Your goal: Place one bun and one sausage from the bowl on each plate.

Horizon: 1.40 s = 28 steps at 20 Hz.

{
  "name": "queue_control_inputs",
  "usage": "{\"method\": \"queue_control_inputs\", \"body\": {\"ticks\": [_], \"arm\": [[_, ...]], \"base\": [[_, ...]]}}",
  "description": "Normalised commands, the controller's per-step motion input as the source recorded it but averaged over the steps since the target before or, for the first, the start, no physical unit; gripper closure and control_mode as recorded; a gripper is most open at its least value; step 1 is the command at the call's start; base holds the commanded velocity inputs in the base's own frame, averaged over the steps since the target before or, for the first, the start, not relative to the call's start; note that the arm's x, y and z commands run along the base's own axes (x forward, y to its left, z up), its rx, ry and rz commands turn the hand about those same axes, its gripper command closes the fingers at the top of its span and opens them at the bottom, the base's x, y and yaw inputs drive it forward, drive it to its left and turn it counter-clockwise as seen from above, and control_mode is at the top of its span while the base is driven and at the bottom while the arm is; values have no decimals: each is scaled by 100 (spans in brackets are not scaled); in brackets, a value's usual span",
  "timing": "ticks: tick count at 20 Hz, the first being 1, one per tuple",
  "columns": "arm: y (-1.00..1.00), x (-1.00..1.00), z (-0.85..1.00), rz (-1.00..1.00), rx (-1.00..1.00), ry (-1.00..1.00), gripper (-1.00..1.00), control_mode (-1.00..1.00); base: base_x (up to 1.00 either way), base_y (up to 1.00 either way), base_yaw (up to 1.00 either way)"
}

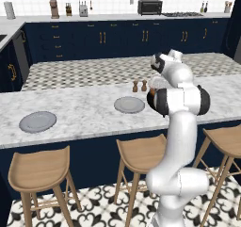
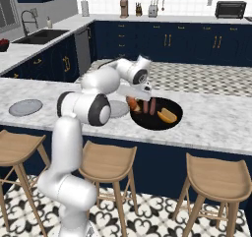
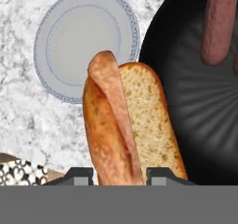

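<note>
Jaws astride bun [image 3: 125, 125]; lengthwise along them

Marble bench [image 1: 84, 115] runs across the foreground, with three wooden stools [image 1: 40, 172] drawn up along its near side. Two small brown shakers [image 1: 139, 86] stand upright together on the bench. Navy cabinets [image 1: 117, 40] line the back wall under a pale worktop carrying a toaster oven [image 1: 149, 7], a coffee machine [image 1: 54, 9] and a toaster [image 1: 83, 9]. Sink [image 2: 39, 36] with tap at left. Floor tiles patterned.
</note>
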Motion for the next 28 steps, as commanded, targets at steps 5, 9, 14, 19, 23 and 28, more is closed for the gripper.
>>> {"method": "queue_control_inputs", "body": {"ticks": [5,9,14,19,23,28], "arm": [[100,13,9,-31,-15,-21,100,-100],[67,59,-17,-13,-11,-5,100,-100],[11,65,-3,-6,-1,8,100,-100],[-1,65,-13,-5,0,12,100,-100],[0,56,-39,-2,0,4,100,-100],[0,14,-59,0,0,0,100,-100]], "base": [[0,0,0],[0,0,0],[0,0,0],[0,0,0],[0,0,0],[0,0,0]]}}
